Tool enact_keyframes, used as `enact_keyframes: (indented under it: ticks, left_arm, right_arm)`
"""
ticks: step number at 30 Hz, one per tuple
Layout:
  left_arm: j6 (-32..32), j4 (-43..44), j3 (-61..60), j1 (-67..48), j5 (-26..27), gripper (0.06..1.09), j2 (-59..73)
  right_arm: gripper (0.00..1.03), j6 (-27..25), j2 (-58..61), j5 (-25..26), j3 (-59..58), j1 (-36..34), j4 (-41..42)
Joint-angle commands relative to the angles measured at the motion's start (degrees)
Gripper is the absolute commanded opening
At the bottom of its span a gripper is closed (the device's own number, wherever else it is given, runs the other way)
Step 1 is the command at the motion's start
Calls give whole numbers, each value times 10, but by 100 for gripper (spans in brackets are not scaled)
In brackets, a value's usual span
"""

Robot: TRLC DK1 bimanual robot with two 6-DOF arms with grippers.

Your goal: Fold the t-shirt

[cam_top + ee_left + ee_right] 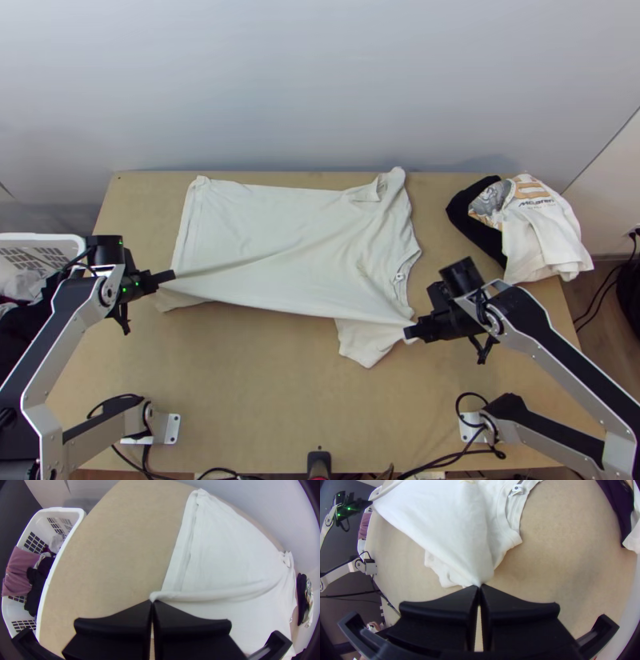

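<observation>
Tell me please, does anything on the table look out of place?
The crumpled clothes at the far right look out of place, sticking out past the edge of the table. The t-shirt shows nothing odd.

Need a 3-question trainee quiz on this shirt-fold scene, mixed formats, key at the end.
1. True or false: the left gripper has let go of the t-shirt.
2. In the top view, the laundry basket stands at the:
A) right edge
B) left edge
C) top edge
3. Fill in: the right gripper is ____ on the t-shirt.

Key: 1. False; 2. B; 3. shut
</observation>
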Motion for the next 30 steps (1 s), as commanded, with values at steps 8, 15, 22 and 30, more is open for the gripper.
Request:
enact_keyframes:
  ticks: [8, 15, 22, 30]
  left_arm:
    - [-24, 66, 29, -13, 0, 10, 36]
    - [-50, 115, 33, -7, 0, 10, 96]
    - [-73, 115, 41, -13, -1, 74, 113]
    - [-33, -33, 56, -7, 7, 102, 77]
  right_arm:
    - [3, 34, 133, 15, 78, -38, 129]
    - [16, 71, 245, 40, 149, -55, 192]
    - [98, 104, 236, 39, 139, -66, 164]
    - [98, 98, 138, 8, 116, -65, 62]
